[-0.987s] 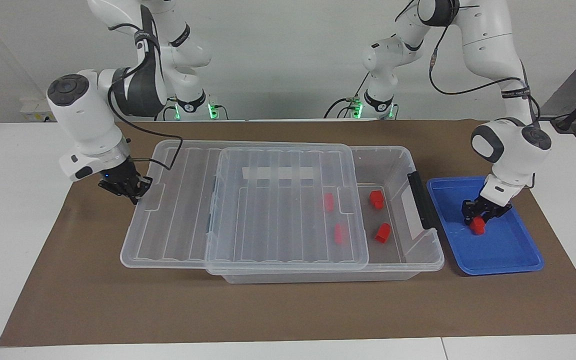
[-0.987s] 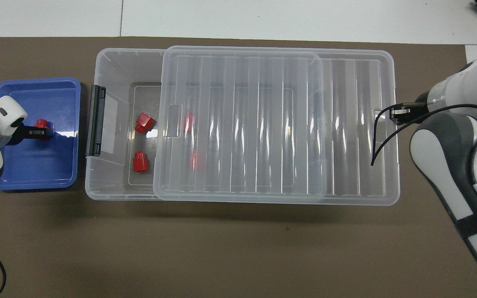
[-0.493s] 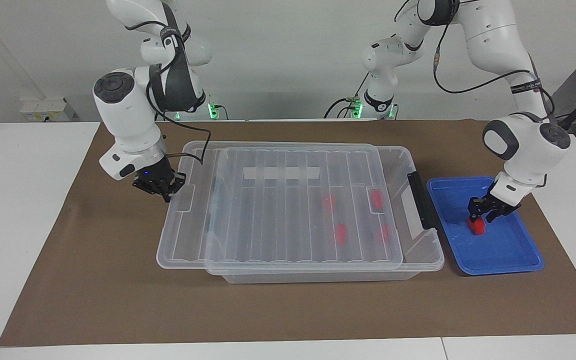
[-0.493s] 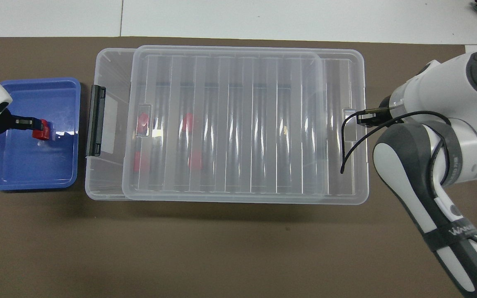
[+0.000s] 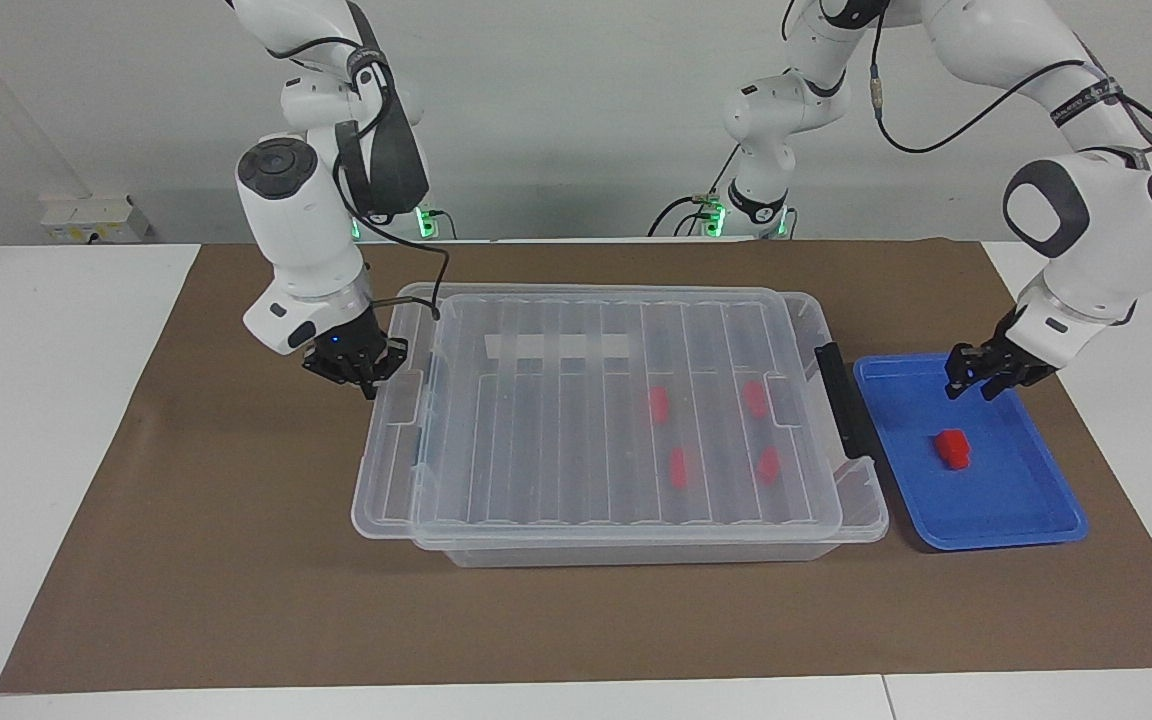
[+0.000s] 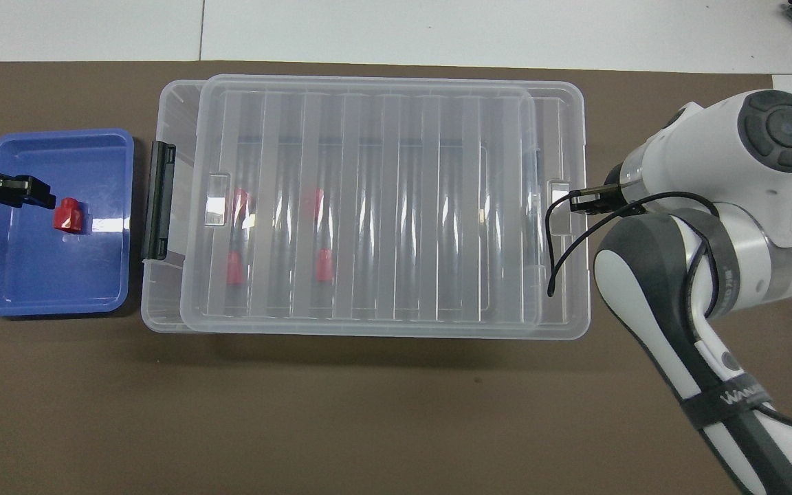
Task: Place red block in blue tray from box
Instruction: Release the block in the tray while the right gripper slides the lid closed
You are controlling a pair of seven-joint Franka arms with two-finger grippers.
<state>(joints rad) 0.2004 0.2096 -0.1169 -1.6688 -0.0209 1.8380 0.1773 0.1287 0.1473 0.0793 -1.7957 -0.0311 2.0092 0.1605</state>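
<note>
One red block (image 5: 953,448) lies free in the blue tray (image 5: 1006,500), which stands at the left arm's end of the box (image 5: 861,500). It also shows in the overhead view (image 6: 66,215). My left gripper (image 5: 981,375) is open and empty, raised over the tray. My right gripper (image 5: 364,372) is shut on the edge of the clear ribbed lid (image 5: 576,420) at the right arm's end. The lid covers nearly the whole box. Several red blocks (image 5: 678,467) show through it.
The box's black latch (image 5: 841,400) faces the tray. A brown mat (image 5: 236,600) covers the table under everything. A white tape strip (image 5: 556,346) shows through the lid. The right arm's elbow (image 6: 767,206) hangs over the mat beside the box.
My left gripper let go of the red block in the tray and rose away from it. My right gripper slid the lid toward the left arm's end, covering the blocks.
</note>
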